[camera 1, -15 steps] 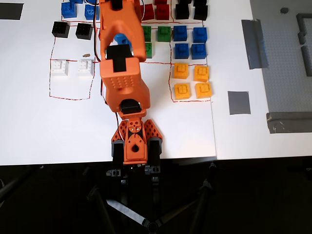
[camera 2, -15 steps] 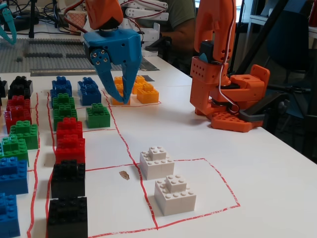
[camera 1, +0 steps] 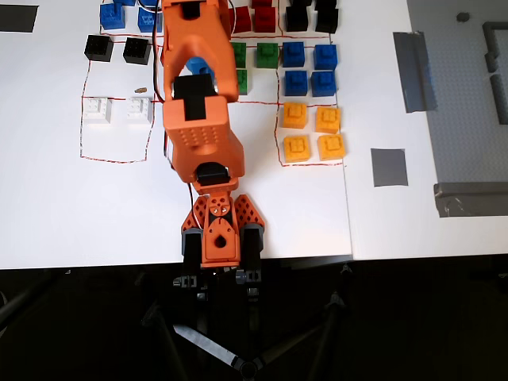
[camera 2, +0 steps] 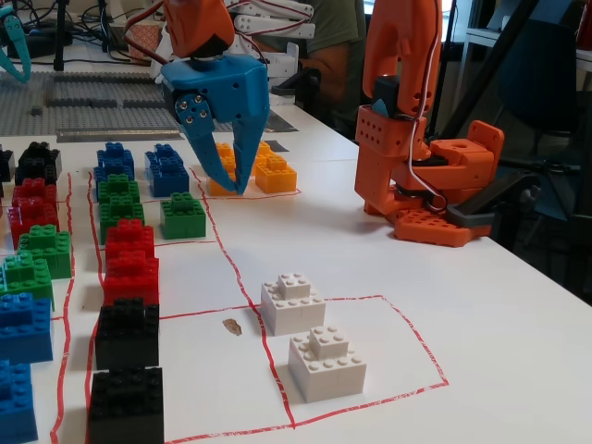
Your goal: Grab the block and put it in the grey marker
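Two black blocks (camera 1: 99, 49) (camera 1: 136, 51) sit side by side at the upper left of the overhead view, and more black blocks (camera 1: 298, 16) lie at the top. In the fixed view the same pair is at the lower left (camera 2: 127, 333) (camera 2: 125, 402). The grey marker (camera 1: 389, 167) is a small square tape patch to the right of the yellow blocks (camera 1: 313, 131). My blue gripper (camera 2: 240, 188) hangs point-down above the table beside the green blocks, with its tips together and nothing held. In the overhead view the gripper (camera 1: 200, 67) is mostly hidden under the orange arm.
Rows of blue (camera 1: 309, 67), green (camera 2: 182, 215), red (camera 2: 129, 259) and white blocks (camera 2: 326, 365) lie inside red-lined boxes. Long grey tape strips (camera 1: 413, 71) and a pale studded baseplate (camera 1: 468, 95) are at the right of the overhead view. The arm base (camera 1: 213, 238) stands at the table's front edge.
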Action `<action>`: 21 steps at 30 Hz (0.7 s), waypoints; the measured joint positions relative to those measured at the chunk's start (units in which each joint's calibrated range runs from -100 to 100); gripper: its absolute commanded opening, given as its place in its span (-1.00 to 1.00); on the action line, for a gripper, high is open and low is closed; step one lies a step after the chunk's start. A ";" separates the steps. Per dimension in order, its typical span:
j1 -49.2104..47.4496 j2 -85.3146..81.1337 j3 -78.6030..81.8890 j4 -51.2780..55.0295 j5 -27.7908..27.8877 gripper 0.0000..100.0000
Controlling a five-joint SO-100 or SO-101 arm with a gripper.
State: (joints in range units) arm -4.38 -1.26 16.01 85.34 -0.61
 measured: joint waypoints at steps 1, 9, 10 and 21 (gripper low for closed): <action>0.00 0.00 0.00 0.00 0.00 -0.99; -0.97 -0.44 -2.79 3.52 -1.03 -0.99; -1.77 -0.44 -4.68 4.41 -1.37 -0.99; -15.66 6.70 -22.66 12.82 -6.98 -0.99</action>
State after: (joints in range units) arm -20.04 5.44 -6.65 98.16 -7.59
